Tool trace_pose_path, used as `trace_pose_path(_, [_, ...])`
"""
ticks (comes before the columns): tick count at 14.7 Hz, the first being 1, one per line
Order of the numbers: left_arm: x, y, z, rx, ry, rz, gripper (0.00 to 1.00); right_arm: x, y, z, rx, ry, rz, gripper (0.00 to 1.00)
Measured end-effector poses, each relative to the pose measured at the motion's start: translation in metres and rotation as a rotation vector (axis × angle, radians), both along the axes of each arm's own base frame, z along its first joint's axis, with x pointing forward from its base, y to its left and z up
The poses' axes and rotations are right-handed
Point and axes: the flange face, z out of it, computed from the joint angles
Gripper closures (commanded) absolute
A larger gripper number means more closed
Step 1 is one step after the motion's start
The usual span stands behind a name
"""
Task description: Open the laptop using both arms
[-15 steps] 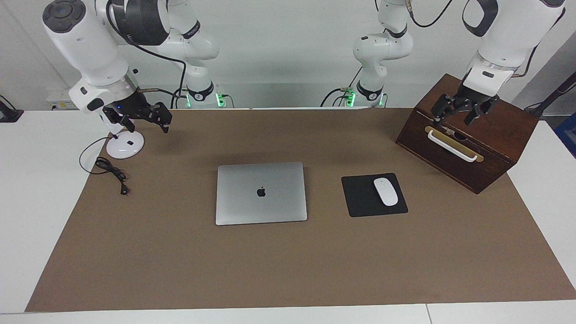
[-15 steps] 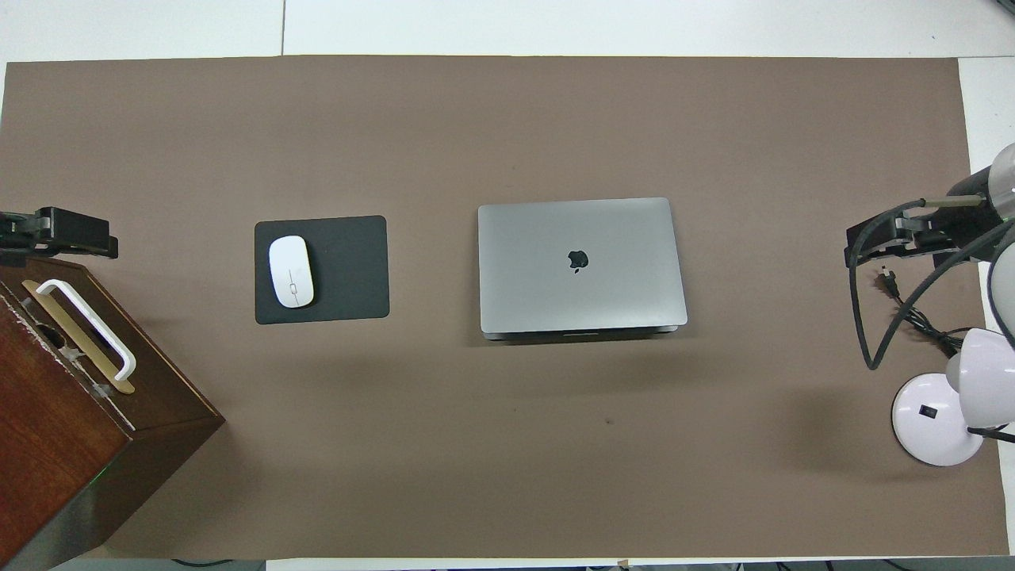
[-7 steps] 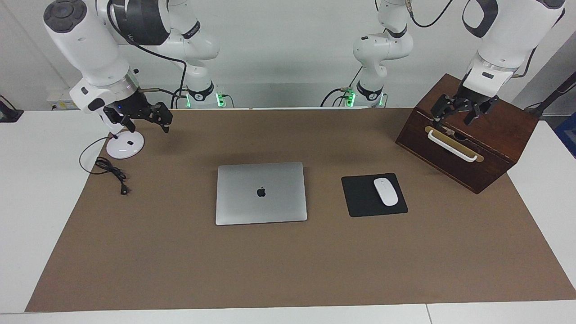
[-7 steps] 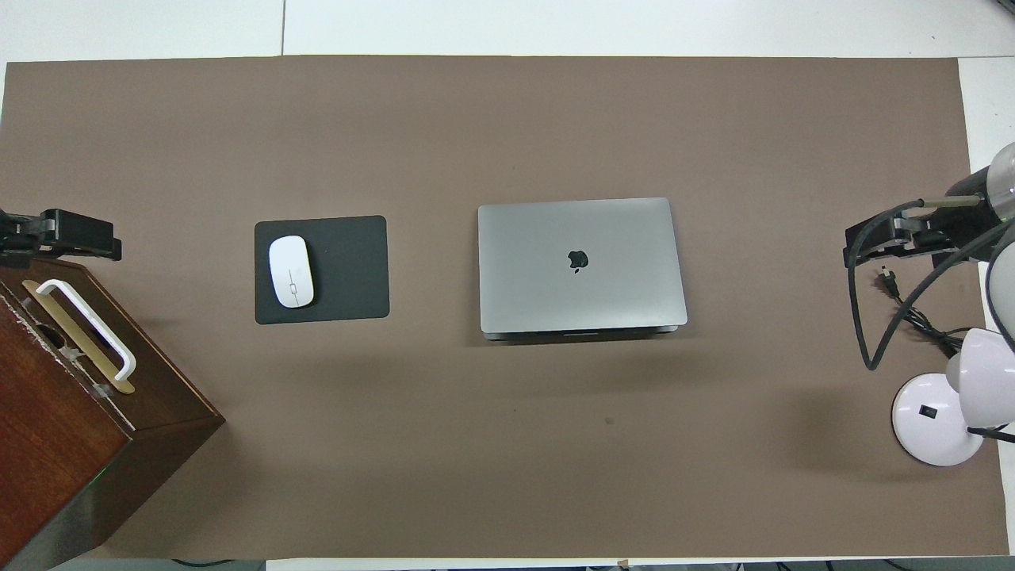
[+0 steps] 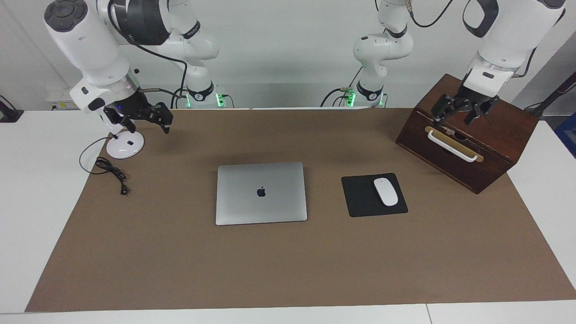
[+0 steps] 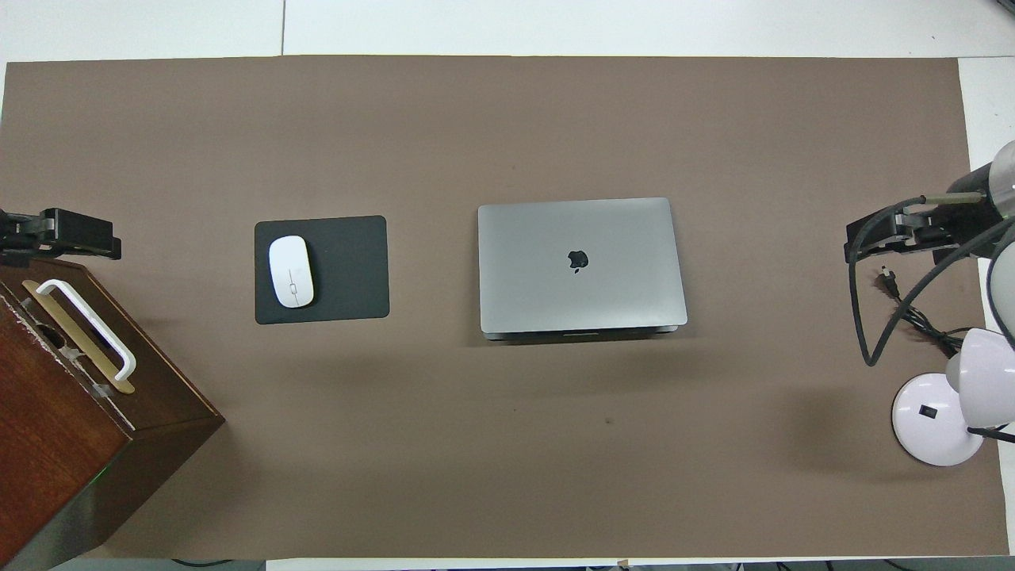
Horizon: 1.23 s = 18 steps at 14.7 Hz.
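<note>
Right gripper [image 5: 155, 118]: hung in the air near the lamp base at the right arm's end of the table, holding nothing; its fingers looked parted in the facing view, though the angle made that hard to be sure of.
Left gripper [image 5: 460, 110]: hung over the wooden box just above its handle, fingers spread apart, gripping nothing.
Table [image 5: 27, 189]: was white, with a pale wall at the robots' end.
Mat [image 5: 288, 265]: a brown sheet covered most of the tabletop and carried nearly everything.
Wooden box [image 5: 490, 148]: dark brown, stood at the left arm's end, turned at an angle, with a white handle [image 5: 451, 145] on a brass-coloured plate.
Laptop [image 5: 261, 192]: lay shut and flat near the middle of the mat, lid up with the dark logo showing, well apart from both grippers.
Mouse pad [image 5: 360, 198]: black, lay beside the laptop toward the left arm's end.
Lamp base [image 5: 125, 145]: white and round, stood at the mat's edge at the right arm's end.
Mouse [image 5: 385, 191]: white, rested on the mouse pad.
Cable [image 5: 112, 173]: black, trailed from the lamp base onto the mat.
Facing view only: showed both arm bases with green lights, and the height of the grippers above the table.
Overhead view only: showed the laptop's opening edge [image 6: 583, 333] turned toward the robots, and the white lamp head [image 6: 983, 373].
</note>
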Motion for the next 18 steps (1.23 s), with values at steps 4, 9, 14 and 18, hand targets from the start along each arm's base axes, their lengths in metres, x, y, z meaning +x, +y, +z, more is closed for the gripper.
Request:
trace_pose_path(4, [0.002, 0.002, -0.013, 0.000, -0.025, 0.004, 0.00, 0.001, -0.002, -0.001, 0.000, -0.005, -0.004, 0.00])
trace_pose_path(9, [-0.001, 0.000, -0.017, 0.000, -0.030, 0.026, 0.67, 0.000, -0.001, -0.007, 0.002, 0.008, 0.017, 0.00])
trace_pose_path(14, [-0.002, -0.011, -0.017, 0.001, -0.031, 0.036, 1.00, 0.004, 0.002, -0.015, 0.020, -0.027, 0.121, 0.00])
trace_pose_path(18, [-0.002, -0.013, -0.016, -0.012, -0.032, 0.037, 1.00, 0.003, 0.009, -0.019, 0.021, -0.041, 0.155, 0.00])
